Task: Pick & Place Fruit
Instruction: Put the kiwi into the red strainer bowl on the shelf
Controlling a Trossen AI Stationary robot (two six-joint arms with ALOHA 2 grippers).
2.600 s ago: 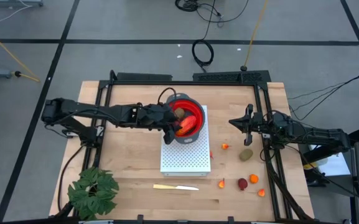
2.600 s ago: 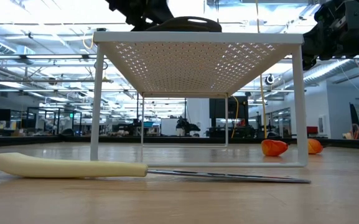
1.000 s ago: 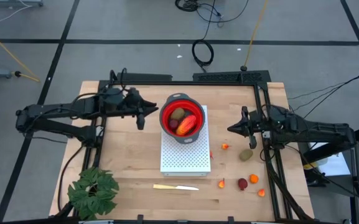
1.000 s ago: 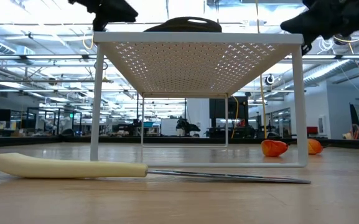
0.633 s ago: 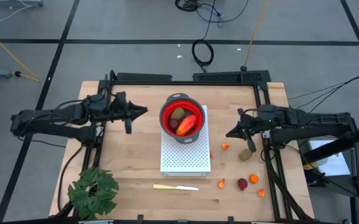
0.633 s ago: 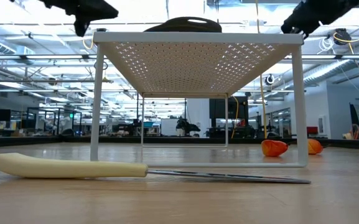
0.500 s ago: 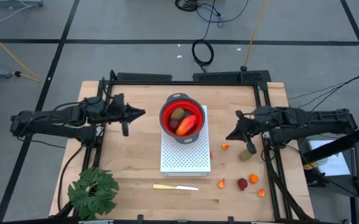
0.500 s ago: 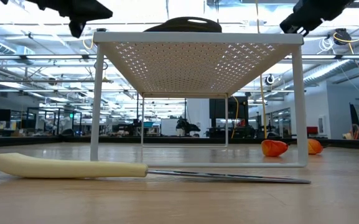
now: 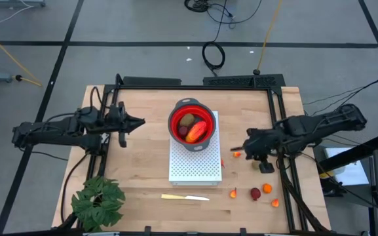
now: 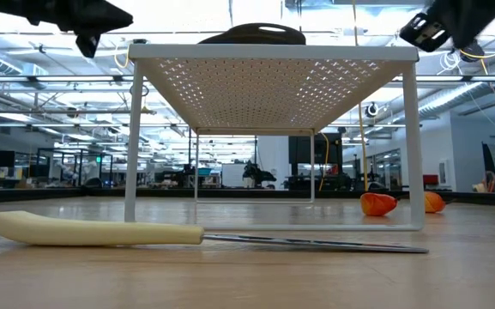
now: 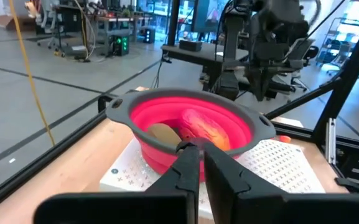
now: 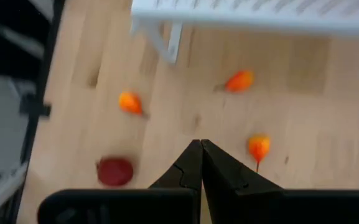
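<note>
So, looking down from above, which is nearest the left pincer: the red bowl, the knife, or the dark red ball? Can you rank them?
1. Red bowl: on the white rack, just off the shut left pincer, toward the table's middle.
2. Knife: near the front edge.
3. Dark red ball: far over on the right arm's side.

Grey floor (image 9: 136, 26), black tape lines, cables.

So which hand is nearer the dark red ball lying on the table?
The right hand. It hangs shut over the table's right side, just up-table of the dark red ball. The left hand, also shut, is far off, beyond the red bowl.
</note>
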